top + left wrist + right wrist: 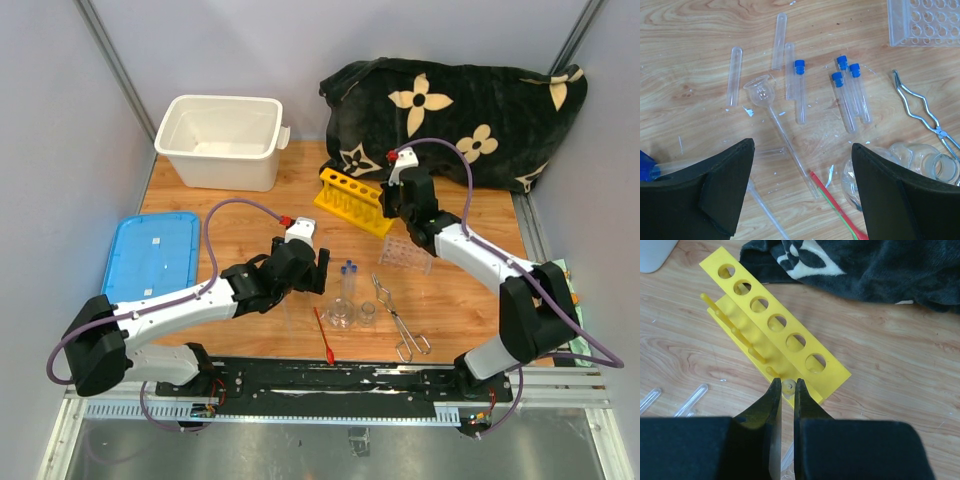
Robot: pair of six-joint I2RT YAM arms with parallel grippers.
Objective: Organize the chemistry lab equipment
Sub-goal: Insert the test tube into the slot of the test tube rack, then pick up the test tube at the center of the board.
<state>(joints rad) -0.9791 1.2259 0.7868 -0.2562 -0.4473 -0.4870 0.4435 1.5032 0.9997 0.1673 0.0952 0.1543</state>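
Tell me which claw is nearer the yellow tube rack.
Right. The right claw is at the yellow rack's near end, by its pegs; the left claw is off to the side, by the loose blue-capped tubes.

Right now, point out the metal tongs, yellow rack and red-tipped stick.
metal tongs (392, 308): top external view, mid-length of its arms.
yellow rack (786, 331): right wrist view, top plate between two holes.
red-tipped stick (322, 335): top external view, mid-shaft.

Wooden table (300, 170) holds yellow rack (352, 198), clear rack (405, 255), tongs (400, 318), blue-capped tubes (800, 95), beakers (342, 313).
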